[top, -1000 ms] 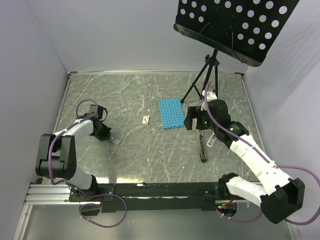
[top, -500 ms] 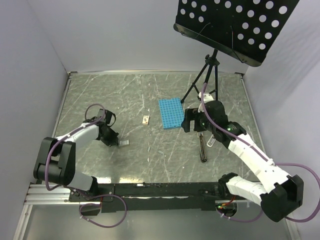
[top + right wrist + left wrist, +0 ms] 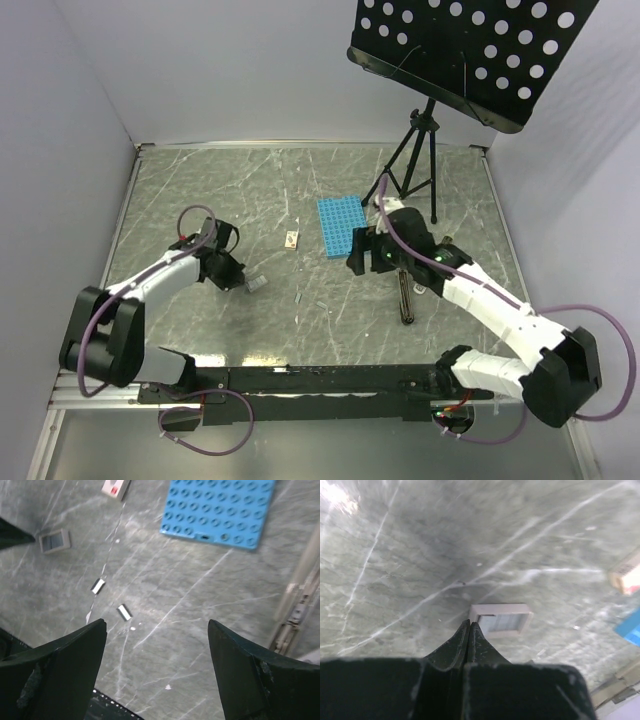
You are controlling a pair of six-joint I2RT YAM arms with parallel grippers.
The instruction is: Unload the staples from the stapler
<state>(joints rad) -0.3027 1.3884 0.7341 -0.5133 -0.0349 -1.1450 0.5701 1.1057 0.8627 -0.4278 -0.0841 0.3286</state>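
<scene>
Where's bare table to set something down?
Far-left table, between back wall and left arm, is bare. So is the near strip from the staple bits to the near edge. Crowded: centre-right, where rack, right end effector, stapler and tripod bunch.

Finding: no text, number, brand or sign can be read in any view.

Item 1: the small tan box (image 3: pixel 291 239), just left of the blue rack (image 3: pixel 339 227) at mid-table, carries a pale label with a red patch, best seen in the right wrist view (image 3: pixel 115 487). Its print is too small and blurred to read.

Item 2: the stapler (image 3: pixel 405 305), near and right of the rack, is too small in the overhead view for any marking to be made out.

Item 3: the small grey framed piece (image 3: pixel 500 619) on the left side shows only a fine ribbed face, with no characters legible.
</scene>
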